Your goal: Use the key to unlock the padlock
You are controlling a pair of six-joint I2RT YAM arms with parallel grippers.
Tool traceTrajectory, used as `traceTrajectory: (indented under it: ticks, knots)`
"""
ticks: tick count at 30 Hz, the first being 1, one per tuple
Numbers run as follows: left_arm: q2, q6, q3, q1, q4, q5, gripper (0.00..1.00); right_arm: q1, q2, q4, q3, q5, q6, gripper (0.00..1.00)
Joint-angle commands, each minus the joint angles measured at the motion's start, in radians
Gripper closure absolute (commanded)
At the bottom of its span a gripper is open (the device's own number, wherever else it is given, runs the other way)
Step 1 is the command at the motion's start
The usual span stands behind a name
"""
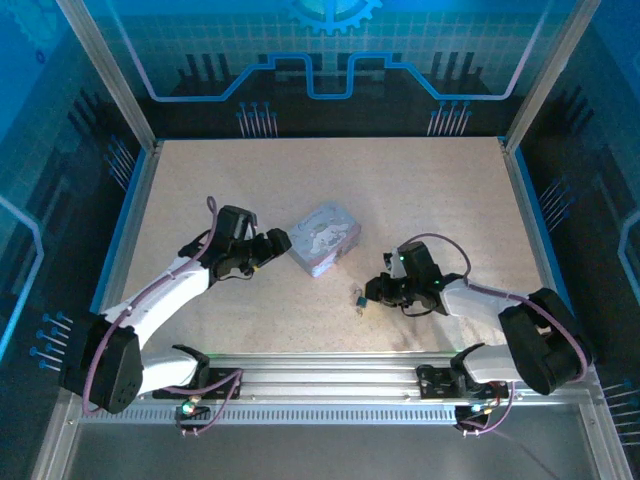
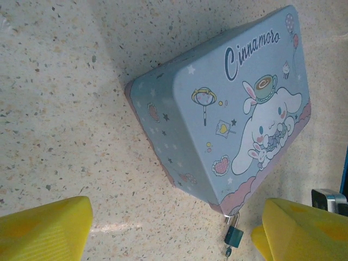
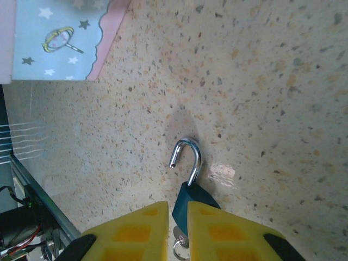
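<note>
The padlock (image 3: 191, 200) is small, with a dark teal body and a chrome shackle whose one end is swung free. My right gripper (image 3: 178, 228) is nearly shut close to its body, the yellow pads (image 3: 136, 231) not holding it. The key (image 3: 180, 246), a small metal piece with a ring, sticks out of the padlock's underside, seen through the gap between the pads. From above, the padlock (image 1: 357, 297) lies just left of the right gripper (image 1: 372, 292). My left gripper (image 1: 272, 245) stands open next to the tin's left corner, holding nothing. The left wrist view shows the padlock (image 2: 234, 236) and key (image 2: 228, 251) past the tin's corner.
A silver-blue rectangular tin (image 1: 323, 238) with a cartoon print sits mid-table between the arms, its near corner (image 2: 217, 206) close to the padlock. A raised frame (image 1: 530, 210) borders the speckled table (image 1: 420, 190).
</note>
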Motion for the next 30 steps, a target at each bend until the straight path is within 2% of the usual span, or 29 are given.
traceTrajectory:
  ticks: [1, 12, 16, 19, 21, 26, 30]
  knots:
    - [-0.04, 0.018, 0.024, 0.017, -0.039, -0.002, 0.17, -0.024, -0.048, -0.061, 0.045, 0.009, -0.036, 0.82]
    - [-0.151, 0.056, 0.043, 0.067, -0.129, -0.038, 0.16, -0.116, -0.173, -0.281, 0.16, 0.077, -0.2, 0.79]
    - [-0.218, 0.088, 0.055, 0.092, -0.182, -0.071, 0.12, -0.191, -0.207, -0.342, 0.206, 0.077, -0.259, 0.77]
    - [-0.268, 0.112, 0.059, 0.107, -0.214, -0.111, 0.06, -0.261, -0.237, -0.363, 0.227, 0.063, -0.278, 0.74]
    - [-0.298, 0.125, 0.059, 0.115, -0.225, -0.134, 0.01, -0.306, -0.267, -0.362, 0.236, 0.05, -0.276, 0.7]
    - [-0.356, 0.159, 0.049, 0.135, -0.241, -0.195, 0.01, -0.397, -0.353, -0.335, 0.224, 0.065, -0.264, 0.55]
    - [-0.377, 0.166, 0.047, 0.158, -0.265, -0.261, 0.01, -0.477, -0.389, -0.317, 0.21, 0.043, -0.273, 0.52]
